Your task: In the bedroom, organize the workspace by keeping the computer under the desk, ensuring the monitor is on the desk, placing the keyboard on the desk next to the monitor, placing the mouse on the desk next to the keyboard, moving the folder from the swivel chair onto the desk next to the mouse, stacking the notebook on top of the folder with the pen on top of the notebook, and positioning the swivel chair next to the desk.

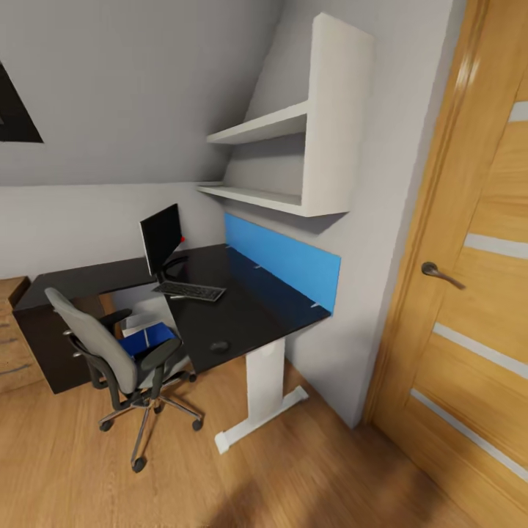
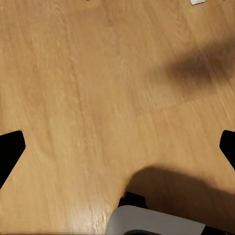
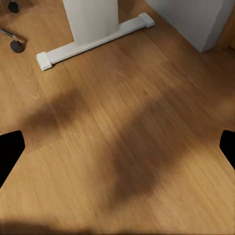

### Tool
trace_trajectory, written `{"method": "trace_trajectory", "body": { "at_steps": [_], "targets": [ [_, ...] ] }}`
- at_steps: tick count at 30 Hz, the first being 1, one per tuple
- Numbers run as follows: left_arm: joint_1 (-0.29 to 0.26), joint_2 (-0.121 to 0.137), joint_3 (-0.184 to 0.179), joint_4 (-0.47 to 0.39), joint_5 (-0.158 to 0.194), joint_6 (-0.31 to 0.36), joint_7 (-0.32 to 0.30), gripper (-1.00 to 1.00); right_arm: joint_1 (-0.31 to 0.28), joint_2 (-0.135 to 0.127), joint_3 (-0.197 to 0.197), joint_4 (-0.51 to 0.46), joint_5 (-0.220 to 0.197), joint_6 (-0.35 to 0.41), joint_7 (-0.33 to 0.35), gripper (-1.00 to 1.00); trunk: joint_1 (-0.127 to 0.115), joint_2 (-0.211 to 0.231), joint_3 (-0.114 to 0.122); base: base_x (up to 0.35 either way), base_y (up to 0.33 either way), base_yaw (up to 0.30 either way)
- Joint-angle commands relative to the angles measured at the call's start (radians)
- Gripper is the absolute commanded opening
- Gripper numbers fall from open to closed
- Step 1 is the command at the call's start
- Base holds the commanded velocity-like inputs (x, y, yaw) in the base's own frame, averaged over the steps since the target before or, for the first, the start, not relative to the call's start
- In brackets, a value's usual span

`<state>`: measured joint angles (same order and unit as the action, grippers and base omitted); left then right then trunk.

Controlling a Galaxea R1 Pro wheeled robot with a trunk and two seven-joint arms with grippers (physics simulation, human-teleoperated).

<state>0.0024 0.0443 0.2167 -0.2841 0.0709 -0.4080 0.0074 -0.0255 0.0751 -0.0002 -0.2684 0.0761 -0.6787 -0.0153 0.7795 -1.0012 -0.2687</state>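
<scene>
Both end effectors [image 2: 117, 147] [image 3: 117, 147] spread open above wood floor [image 3: 147, 147], blue folder [image 1: 147, 339] far ahead on swivel chair [image 1: 110, 345]

Monitor [image 1: 160, 238], keyboard [image 1: 190, 291] and mouse [image 1: 218, 346] sit on the desk [image 1: 249, 312] — the folder [image 1: 149, 341] lies on the swivel chair [image 1: 110, 345].
</scene>
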Motion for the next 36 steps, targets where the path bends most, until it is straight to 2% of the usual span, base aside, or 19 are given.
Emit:
{"method": "trace_trajectory", "body": {
  "at_steps": [1, 20, 24, 25, 27, 33, 36],
  "targets": [
    [0.000, 0.000, -0.003, -0.001, 0.007, -0.002, 0.001, 1.00, -0.001, 0.000, -0.001, 0.001, 0.007, -0.003, -0.002, 1.00, 0.000, -0.001, -0.001, 0.000, 0.000, 0.287],
    [0.000, -0.001, -0.004, -0.002, 0.006, -0.010, -0.002, 1.00, -0.001, 0.000, -0.001, 0.000, 0.007, -0.003, -0.002, 1.00, 0.000, -0.001, -0.001, 0.000, 0.000, 0.287],
    [0.000, -0.005, -0.002, -0.004, 0.009, -0.104, 0.000, 1.00, -0.001, 0.000, -0.001, 0.000, 0.007, -0.003, -0.002, 1.00, 0.000, -0.001, -0.001, 0.000, 0.000, 0.287],
    [0.001, -0.009, -0.002, -0.004, 0.009, -0.161, 0.000, 1.00, -0.001, 0.000, -0.001, 0.001, 0.008, -0.003, -0.002, 1.00, 0.000, -0.001, -0.001, 0.000, 0.000, 0.287],
    [0.000, -0.013, -0.002, -0.004, 0.010, -0.205, 0.000, 1.00, -0.001, 0.000, 0.000, 0.001, 0.008, -0.003, -0.002, 1.00, 0.000, -0.001, -0.001, 0.000, 0.000, 0.287],
    [0.000, -0.019, -0.003, -0.004, 0.010, -0.242, -0.001, 1.00, -0.001, -0.001, 0.000, 0.001, 0.008, -0.003, -0.002, 1.00, 0.000, -0.001, -0.001, 0.000, 0.000, 0.287],
    [0.000, -0.021, -0.006, -0.004, 0.009, -0.247, -0.003, 1.00, -0.001, -0.001, 0.000, 0.001, 0.008, -0.002, -0.002, 1.00, 0.012, -0.022, -0.010, 0.000, 0.000, 0.287]
  ]
}}
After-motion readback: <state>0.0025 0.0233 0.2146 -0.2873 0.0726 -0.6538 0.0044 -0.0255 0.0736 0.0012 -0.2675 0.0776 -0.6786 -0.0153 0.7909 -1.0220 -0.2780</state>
